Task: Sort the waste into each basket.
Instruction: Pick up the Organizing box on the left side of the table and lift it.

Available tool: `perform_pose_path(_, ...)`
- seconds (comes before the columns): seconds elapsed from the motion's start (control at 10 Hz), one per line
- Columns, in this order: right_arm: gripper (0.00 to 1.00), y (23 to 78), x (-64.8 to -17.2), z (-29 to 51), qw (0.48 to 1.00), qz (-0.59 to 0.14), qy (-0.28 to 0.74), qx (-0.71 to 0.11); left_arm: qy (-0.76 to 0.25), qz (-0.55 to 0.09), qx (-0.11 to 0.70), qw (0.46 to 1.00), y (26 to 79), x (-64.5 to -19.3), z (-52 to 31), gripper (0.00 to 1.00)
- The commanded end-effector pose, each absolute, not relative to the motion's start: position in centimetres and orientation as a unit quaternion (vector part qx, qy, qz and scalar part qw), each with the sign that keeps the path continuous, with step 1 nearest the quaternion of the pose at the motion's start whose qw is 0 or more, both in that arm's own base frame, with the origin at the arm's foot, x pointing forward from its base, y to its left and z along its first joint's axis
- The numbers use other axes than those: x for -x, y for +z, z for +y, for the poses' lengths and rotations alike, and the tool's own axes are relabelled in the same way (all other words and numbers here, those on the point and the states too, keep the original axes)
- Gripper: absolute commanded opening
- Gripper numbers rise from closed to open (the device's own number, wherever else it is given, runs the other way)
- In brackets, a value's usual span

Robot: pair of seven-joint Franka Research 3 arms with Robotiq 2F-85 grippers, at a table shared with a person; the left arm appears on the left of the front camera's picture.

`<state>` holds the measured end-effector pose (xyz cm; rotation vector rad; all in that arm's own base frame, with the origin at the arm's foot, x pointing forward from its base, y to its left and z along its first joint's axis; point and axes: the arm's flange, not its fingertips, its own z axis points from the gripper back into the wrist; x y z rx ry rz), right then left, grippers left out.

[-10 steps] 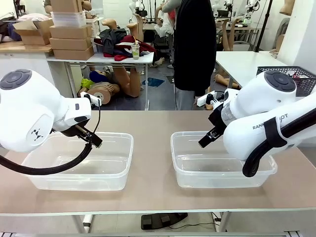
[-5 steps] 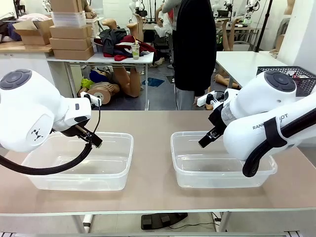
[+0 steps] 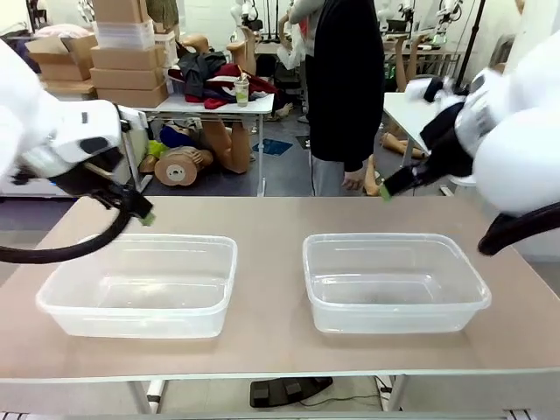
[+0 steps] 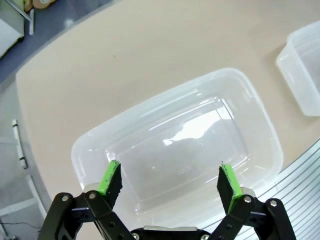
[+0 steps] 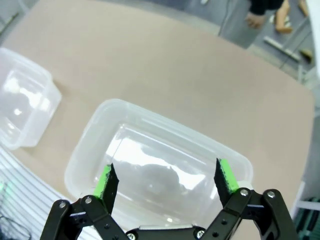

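From the front, we see a tan table with two clear tubs side by side and a gap between them: the left tub and the right tub. The left gripper hangs in the air near the left tub's far rim. The right gripper is raised beyond the right tub. From this angle we cannot tell how wide either stands.

A person in black stands at the far side, one hand hanging down. Behind are stacked cardboard boxes and a white table with heaped clothes and a cup. Its label is too small for us to read.

In the left wrist view, the left gripper is spread wide and holds nothing. The left tub lies below it and the right tub sits at the edge. Grey floor shows past the table.

In the right wrist view, the right gripper is also wide apart with nothing in it. The right tub sits beneath and the left tub off to the side.
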<state>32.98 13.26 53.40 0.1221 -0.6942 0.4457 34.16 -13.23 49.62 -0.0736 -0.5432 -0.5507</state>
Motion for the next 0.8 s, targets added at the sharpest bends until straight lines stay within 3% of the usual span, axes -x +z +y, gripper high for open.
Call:
perform_pose_path(0.0, 1.0, 50.3, -35.1, 14.1, 0.916, -0.321, 0.23, -0.064, -0.286, -0.228, 0.022, 0.93, 43.5, -37.3, -14.7, 1.0)
perform_pose_path(0.1, 1.0, 53.4, -33.0, 13.3, 0.914, -0.337, 0.216, -0.059, -0.286, -0.228, 0.022, 0.93, 43.5, -37.3, -14.7, 1.0)
perform_pose_path(0.2, 1.0, 51.8, -34.6, 14.0, 0.925, -0.235, 0.251, -0.164, -0.273, -0.249, 0.033, 0.929, 47.9, -34.9, -13.7, 1.0)
perform_pose_path(0.3, 1.0, 54.2, -34.1, 12.4, 0.895, -0.204, 0.197, -0.344, -0.271, -0.254, 0.149, 0.917, 50.7, -34.4, -11.3, 1.0)
perform_pose_path(0.4, 1.0, 56.6, -33.2, 8.6, 0.841, -0.187, 0.133, -0.49, -0.27, -0.253, 0.301, 0.879, 53.3, -34.0, -7.7, 1.0)
perform_pose_path(0.5, 1.0, 57.5, -32.5, 4.4, 0.791, -0.186, 0.04, -0.582, -0.221, -0.265, 0.371, 0.862, 54.6, -33.8, -4.1, 1.0)
perform_pose_path(0.7, 1.0, 55.6, -30.0, -5.0, 0.669, -0.251, -0.134, -0.686, -0.136, -0.257, 0.502, 0.815, 54.0, -33.6, 1.6, 1.0)
